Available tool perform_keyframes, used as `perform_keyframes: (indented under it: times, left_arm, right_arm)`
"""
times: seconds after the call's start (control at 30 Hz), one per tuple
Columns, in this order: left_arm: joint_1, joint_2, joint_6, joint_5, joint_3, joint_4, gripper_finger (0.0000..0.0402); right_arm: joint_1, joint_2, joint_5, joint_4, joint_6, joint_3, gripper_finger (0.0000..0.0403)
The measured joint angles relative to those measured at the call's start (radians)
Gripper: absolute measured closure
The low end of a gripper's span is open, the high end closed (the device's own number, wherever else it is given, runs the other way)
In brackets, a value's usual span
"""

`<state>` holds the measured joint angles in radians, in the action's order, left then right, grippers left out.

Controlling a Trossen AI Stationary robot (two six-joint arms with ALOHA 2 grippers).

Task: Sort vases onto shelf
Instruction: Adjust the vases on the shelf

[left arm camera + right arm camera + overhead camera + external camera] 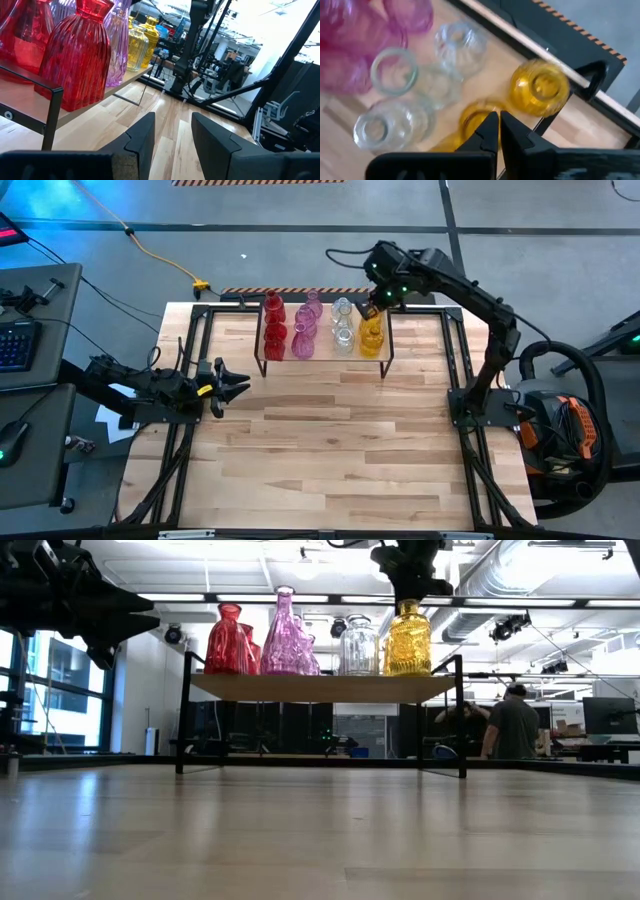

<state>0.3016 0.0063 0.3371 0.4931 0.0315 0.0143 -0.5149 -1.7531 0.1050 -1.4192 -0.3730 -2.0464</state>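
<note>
the shelf [325, 358] stands at the far middle of the table [330, 450] and carries the vases in colour columns: red vases [274, 330] at its left end, then purple vases [305, 330], clear vases [343, 328], and yellow vases [371, 335] at its right end. no vase shows on the bare tabletop, so the sort appears near complete or finished. the right gripper [499, 131] hangs directly above the yellow column, over the far right corner of the shelf; its fingers stand nearly together with only a slit between them and nothing held. in the right wrist view they sit over the rim of one yellow vase, a second yellow one just beside it; judged either a release just made or a check of placement. whether they touch the glass cannot be told. the left gripper [172, 137] waits low off the shelf's left end, jaws moderately apart and empty, pointed past the front of the shelf, kept clear of the working arm.
</note>
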Motion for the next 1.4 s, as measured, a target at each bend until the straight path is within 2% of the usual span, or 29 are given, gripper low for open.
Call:
perform_keyframes:
  times: [0.43, 0.8, 1.4]
  left_arm:
    - [0.000, 0.000, 0.000, 0.000, 0.000, 0.000, 0.0282]
    - [0.000, 0.000, 0.000, 0.000, 0.000, 0.000, 0.0282]
    - [0.000, 0.000, 0.000, 0.000, 0.000, 0.000, 0.0282]
  right_arm:
    - [-0.102, -0.029, -0.013, 0.030, 0.029, 0.000, 0.0403]
    - [-0.114, -0.075, -0.019, 0.025, 0.049, 0.000, 0.0403]
    - [-0.123, -0.082, -0.001, 0.007, 0.057, 0.000, 0.0403]
